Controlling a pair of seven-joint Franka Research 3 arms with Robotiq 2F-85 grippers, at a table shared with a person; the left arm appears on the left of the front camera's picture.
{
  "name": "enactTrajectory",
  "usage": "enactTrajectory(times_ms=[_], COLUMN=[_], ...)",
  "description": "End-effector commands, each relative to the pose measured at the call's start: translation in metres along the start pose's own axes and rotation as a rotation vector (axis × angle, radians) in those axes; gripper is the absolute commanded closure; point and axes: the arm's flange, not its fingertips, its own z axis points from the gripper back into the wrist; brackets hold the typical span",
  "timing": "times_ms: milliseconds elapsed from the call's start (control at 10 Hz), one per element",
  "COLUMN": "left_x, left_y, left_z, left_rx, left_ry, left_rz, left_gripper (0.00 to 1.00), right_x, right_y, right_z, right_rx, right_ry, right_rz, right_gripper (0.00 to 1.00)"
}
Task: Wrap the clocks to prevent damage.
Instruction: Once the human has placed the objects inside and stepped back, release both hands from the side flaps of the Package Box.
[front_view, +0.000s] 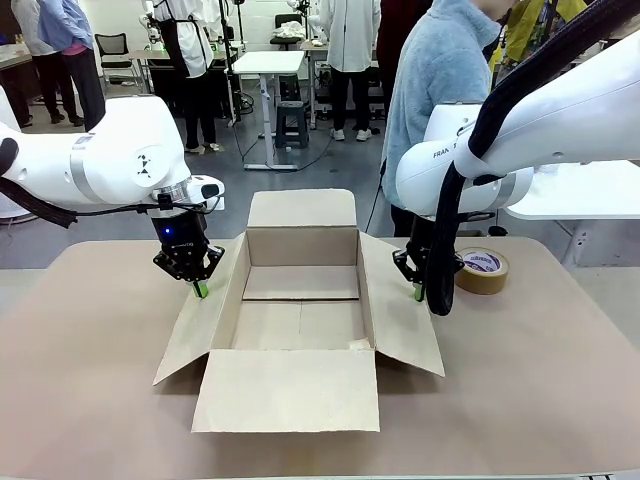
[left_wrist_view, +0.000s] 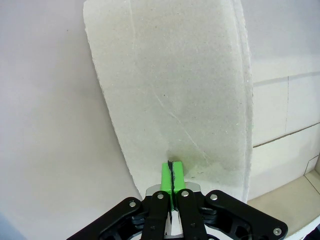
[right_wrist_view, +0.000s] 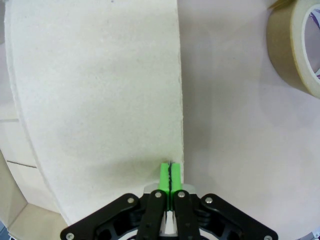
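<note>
We are holding both sets of jaws fully closed on nothing, green pads (left_wrist_view: 166, 177) pressing together. Our left jaws are hovering at the outer edge of the cardboard box's (front_view: 300, 246) left flap (front_view: 200, 335), our right jaws at its right flap (front_view: 402, 320) — the tape roll (front_view: 481, 270) is sitting just right of the box on the bench (front_view: 90, 400). Where the clocks are lying, we cannot tell

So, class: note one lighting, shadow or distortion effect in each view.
Front view: soft, even room light, faint shadow under the cardboard box flaps. Left wrist view: the wide lens bows the left flap edges, dim shadow by the left gripper. Right wrist view: same bowing of the right flap, tape roll cropped at the corner.
</note>
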Motion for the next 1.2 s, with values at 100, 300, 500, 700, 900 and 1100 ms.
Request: enactTrajectory(times_ms=[100, 300, 500, 700, 900, 1100], left_x=[-0.0008, -0.0008, -0.0008, -0.0008, -0.0008, -0.0008], left_y=[0.0007, 0.0007, 0.0007, 0.0007, 0.0007, 0.0007], left_z=[-0.0014, -0.0014, -0.0014, -0.0014, -0.0014, -0.0014], left_rx=[0.012, 0.012, 0.012, 0.012, 0.012, 0.012], left_ry=[0.006, 0.006, 0.006, 0.006, 0.006, 0.006], left_rz=[-0.006, -0.006, -0.006, -0.006, -0.006, -0.006], left_gripper=[0.99, 0.99, 0.99, 0.99, 0.99, 0.99], right_x=[-0.0008, -0.0008, -0.0008, -0.0008, -0.0008, -0.0008], right_y=[-0.0016, -0.0016, -0.0016, -0.0016, -0.0016, -0.0016], right_z=[-0.0005, -0.0005, -0.0005, -0.0005, -0.0005, -0.0005], right_rx=[-0.009, -0.009, -0.009, -0.009, -0.009, -0.009], right_ry=[-0.004, -0.004, -0.004, -0.004, -0.004, -0.004], right_rz=[0.010, 0.010, 0.010, 0.010, 0.010, 0.010], right_gripper=[0.99, 0.99, 0.99, 0.99, 0.99, 0.99])
